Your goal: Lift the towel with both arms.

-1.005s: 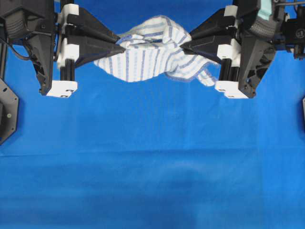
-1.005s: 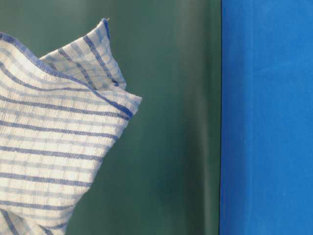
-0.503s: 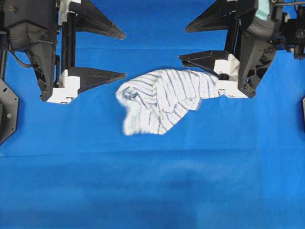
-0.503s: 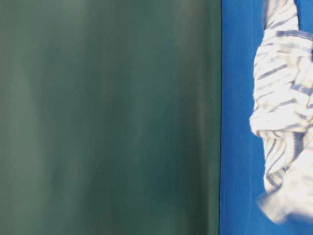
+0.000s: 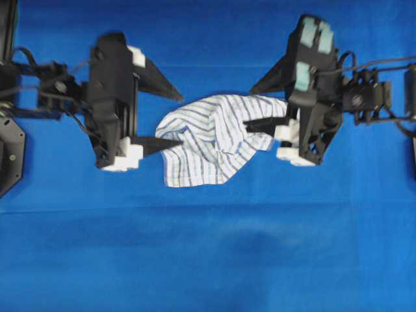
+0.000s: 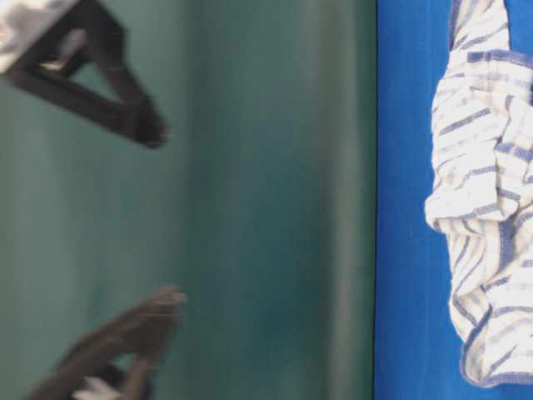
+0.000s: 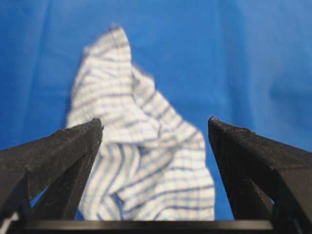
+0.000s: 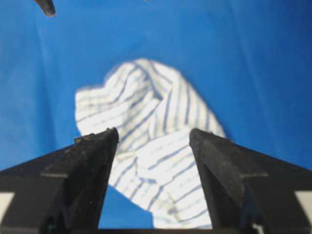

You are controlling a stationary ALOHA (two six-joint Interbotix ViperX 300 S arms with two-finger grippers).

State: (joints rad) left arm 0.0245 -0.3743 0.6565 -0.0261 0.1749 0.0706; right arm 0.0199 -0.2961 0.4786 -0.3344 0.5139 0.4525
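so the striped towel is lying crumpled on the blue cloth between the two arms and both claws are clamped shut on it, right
Not quite. The towel does lie crumpled on the blue cloth between the two arms, but neither claw is clamped on it. The left claw and the right claw both stand wide open, holding nothing. Each wrist view shows the towel lying free beyond the spread fingers.

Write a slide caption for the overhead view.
Striped towel lies crumpled on the blue cloth between the open left end effector and right end effector.
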